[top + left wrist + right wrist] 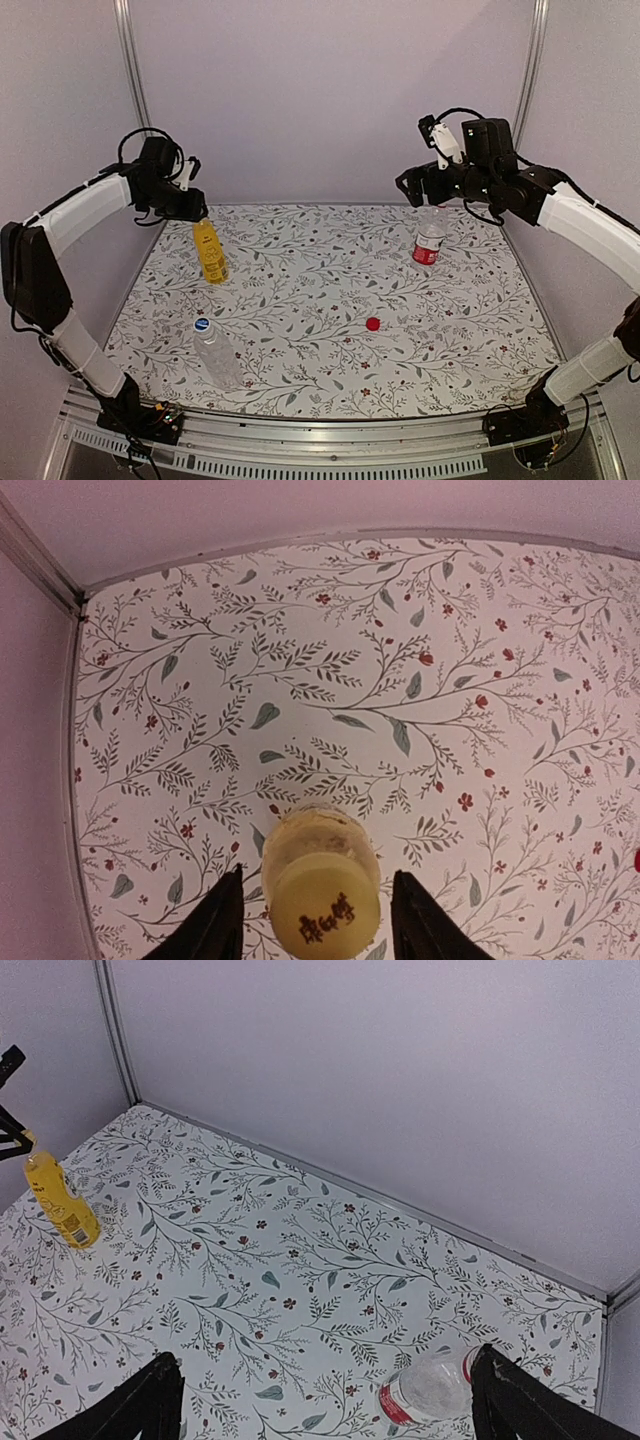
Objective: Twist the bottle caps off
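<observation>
The yellow-orange bottle (210, 252) stands at the back left with its yellow cap (325, 905) on. My left gripper (192, 207) is open just above it. In the left wrist view (320, 925) its fingers (215, 925) stand on either side of the cap with small gaps. The red-label bottle (428, 243) stands at the back right with no cap. My right gripper (418, 186) is open and empty above and behind it, and the bottle shows near its right finger (425, 1392). The red cap (373, 323) lies loose on the mat. The clear unlabelled bottle (217, 352) keeps its blue cap (202, 324).
The floral mat (330, 290) covers the table, with lilac walls close behind and at both sides. A metal rail (320, 432) runs along the near edge. The yellow bottle also shows in the right wrist view (62, 1200).
</observation>
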Controlling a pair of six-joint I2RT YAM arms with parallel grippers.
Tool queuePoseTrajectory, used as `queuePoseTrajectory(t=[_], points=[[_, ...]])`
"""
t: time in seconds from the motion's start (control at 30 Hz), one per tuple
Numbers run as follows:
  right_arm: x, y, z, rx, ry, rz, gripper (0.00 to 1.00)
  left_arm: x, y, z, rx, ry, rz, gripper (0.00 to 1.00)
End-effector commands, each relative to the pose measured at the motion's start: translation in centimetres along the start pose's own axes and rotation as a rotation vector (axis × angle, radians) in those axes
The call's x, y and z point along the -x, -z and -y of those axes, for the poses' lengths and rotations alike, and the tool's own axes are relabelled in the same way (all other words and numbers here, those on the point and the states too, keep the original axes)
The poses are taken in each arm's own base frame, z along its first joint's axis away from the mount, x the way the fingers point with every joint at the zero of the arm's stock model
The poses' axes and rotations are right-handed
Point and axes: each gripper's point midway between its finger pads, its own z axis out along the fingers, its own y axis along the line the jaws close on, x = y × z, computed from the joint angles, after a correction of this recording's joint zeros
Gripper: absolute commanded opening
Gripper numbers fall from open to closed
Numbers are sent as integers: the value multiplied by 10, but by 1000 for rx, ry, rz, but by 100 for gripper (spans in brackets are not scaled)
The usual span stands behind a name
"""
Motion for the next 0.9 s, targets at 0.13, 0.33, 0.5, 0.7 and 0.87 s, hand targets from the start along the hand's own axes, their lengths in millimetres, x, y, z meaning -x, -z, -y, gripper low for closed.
queuePoseTrajectory(t=[0.13,0.33,0.5,0.7,0.87], points=[[12,8,-8,42,12,32,99,2,-11,0,-22,-5,-24,42],[19,13,-19,105,25,45,99,19,17,35,-155,-30,43,16],[36,38,-82,485,86,121,99,38,95,140,-537,-218,212,13],[35,55,-150,740,219,103,99,41,172,227,-893,-317,310,12],[26,55,-177,819,276,80,99,47,205,259,-1015,-329,380,11]])
